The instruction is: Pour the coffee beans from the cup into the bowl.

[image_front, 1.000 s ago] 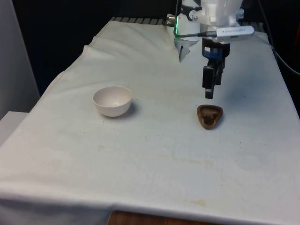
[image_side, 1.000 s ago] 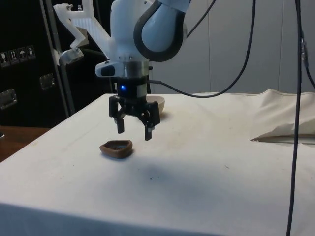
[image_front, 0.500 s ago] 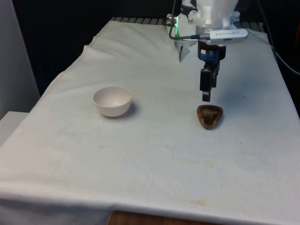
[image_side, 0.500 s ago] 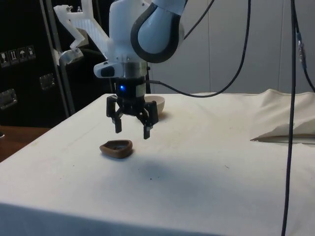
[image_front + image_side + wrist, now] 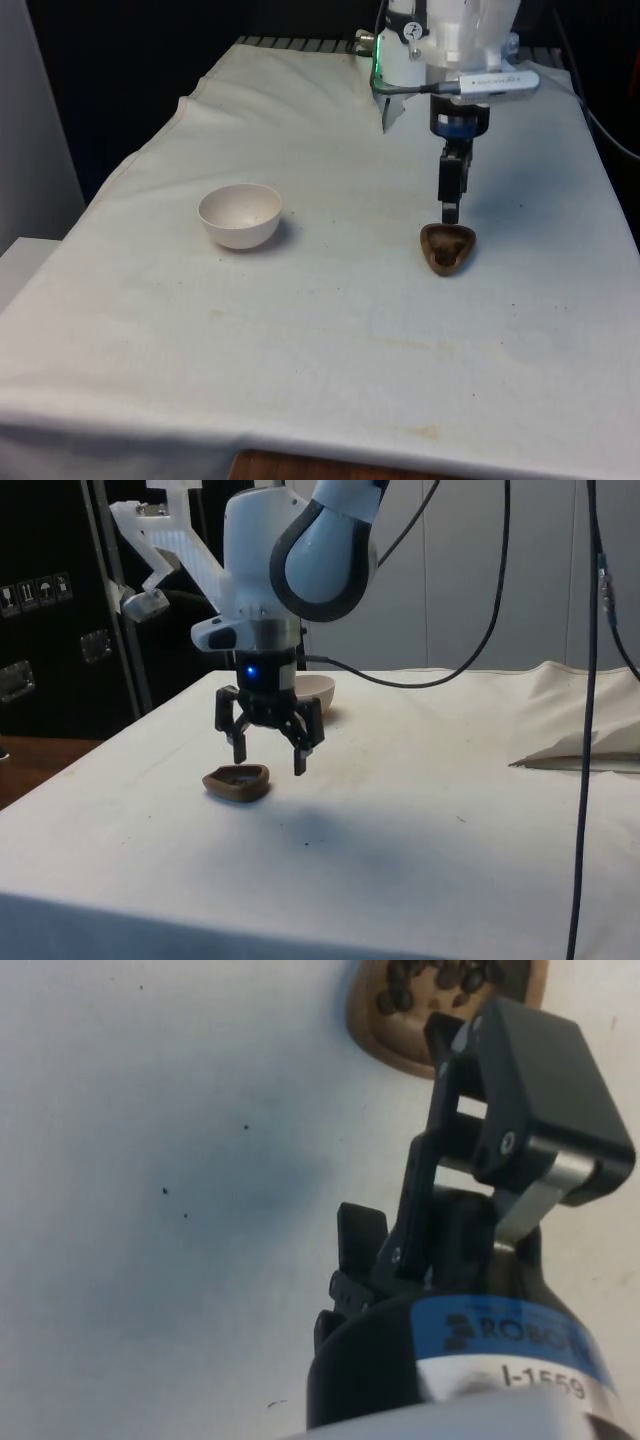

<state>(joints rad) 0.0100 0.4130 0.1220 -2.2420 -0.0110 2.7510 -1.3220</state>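
On the front view's left I have the white bowl (image 5: 240,214), sitting upright on the counter (image 5: 330,330) with its mouth open to the ceiling, ready to receive. Nothing in it that I can make out from here. It sits well apart from the cup, so there's a fair carry across the cloth once I've got hold.

Moving right across bare cloth, here's the brown cup (image 5: 447,247), low and roughly three-cornered, flat on the counter. The wrist view shows the coffee beans (image 5: 440,978) lying inside it, so nothing is poured yet.

Right above and just behind the cup hangs the tool (image 5: 268,760). In the side view its fingers are spread wide with nothing between them, the tips just above the cup's rim level and not touching it; one tip hangs over the cup and the other off to the side of it. I read that wide stance as set up to straddle the cup's wall, one finger inside or along the rim and one outside. I'm holding it vertical because a shallow cup like this gives me only the rim to pinch.

My judgement: this is the approach, the grasp not yet made. The risk is a nudge that slides the cup or tips beans onto the cloth.
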